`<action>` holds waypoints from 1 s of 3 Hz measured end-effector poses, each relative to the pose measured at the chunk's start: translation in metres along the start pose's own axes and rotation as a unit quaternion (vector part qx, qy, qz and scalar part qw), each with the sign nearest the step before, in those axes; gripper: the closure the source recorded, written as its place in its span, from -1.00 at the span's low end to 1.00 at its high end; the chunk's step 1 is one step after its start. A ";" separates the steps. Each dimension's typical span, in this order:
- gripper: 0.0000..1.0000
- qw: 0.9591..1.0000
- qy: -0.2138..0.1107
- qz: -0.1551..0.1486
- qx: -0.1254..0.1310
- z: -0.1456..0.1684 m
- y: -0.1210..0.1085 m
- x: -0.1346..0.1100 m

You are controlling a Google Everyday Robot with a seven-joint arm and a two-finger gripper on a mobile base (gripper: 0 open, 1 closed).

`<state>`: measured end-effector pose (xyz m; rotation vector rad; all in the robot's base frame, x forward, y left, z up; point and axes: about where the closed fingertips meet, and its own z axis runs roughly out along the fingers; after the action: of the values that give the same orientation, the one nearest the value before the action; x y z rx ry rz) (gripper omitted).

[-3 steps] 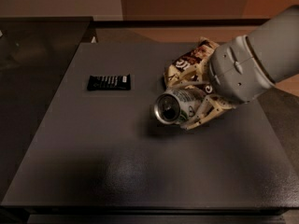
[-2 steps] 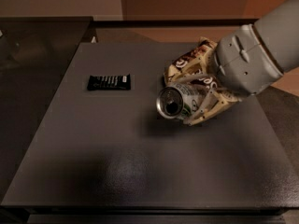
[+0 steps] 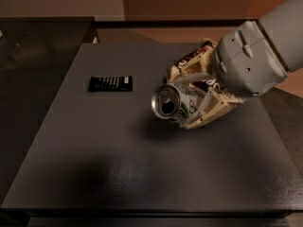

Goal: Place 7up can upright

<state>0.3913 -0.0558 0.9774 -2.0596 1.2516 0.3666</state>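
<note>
Cream-fingered gripper (image 3: pixel 179 100), right of centre over the dark flat table (image 3: pixel 142 174), is clenched on the small silvery-white, green-printed metal 7up can (image 3: pixel 171 103) — held sideways, silver top facing near-left. Grasp looks done; next I'd roll the wrist until the base points down — then lower gently.

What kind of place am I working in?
Probably an indoor office or lab: plain dark table, snack bag and black wrapped bar on it, bare wall behind. The gripper, by the bag, holds the 7up can sideways.
</note>
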 end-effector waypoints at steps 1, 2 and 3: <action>1.00 0.999 -0.034 0.022 0.006 0.003 0.003 -0.008; 1.00 0.995 -0.082 0.046 0.010 0.009 0.007 -0.019; 1.00 0.995 -0.082 0.046 0.010 0.009 0.007 -0.019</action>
<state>0.3772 -0.0389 0.9783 -1.9177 1.2477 0.5533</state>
